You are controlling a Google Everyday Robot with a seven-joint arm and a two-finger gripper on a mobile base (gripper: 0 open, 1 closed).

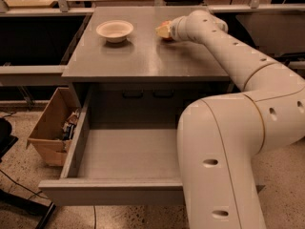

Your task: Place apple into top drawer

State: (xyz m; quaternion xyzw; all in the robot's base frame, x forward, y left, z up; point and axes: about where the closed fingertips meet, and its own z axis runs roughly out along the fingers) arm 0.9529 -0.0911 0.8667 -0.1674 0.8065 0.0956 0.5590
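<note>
The apple (166,37) sits on the grey cabinet top (143,58) at the back right. Only a red sliver of it shows, because my gripper (164,31) is right at it and covers most of it. My cream arm reaches over the cabinet's right side from the lower right. The top drawer (109,192) is pulled wide open below the cabinet top. Its grey inside holds nothing, and my arm hides its right part.
A cream-white shallow bowl (115,30) stands on the cabinet top, left of the apple. A brown cardboard box (46,130) with some items sits on the floor left of the drawer. Shelving and rails run behind the cabinet.
</note>
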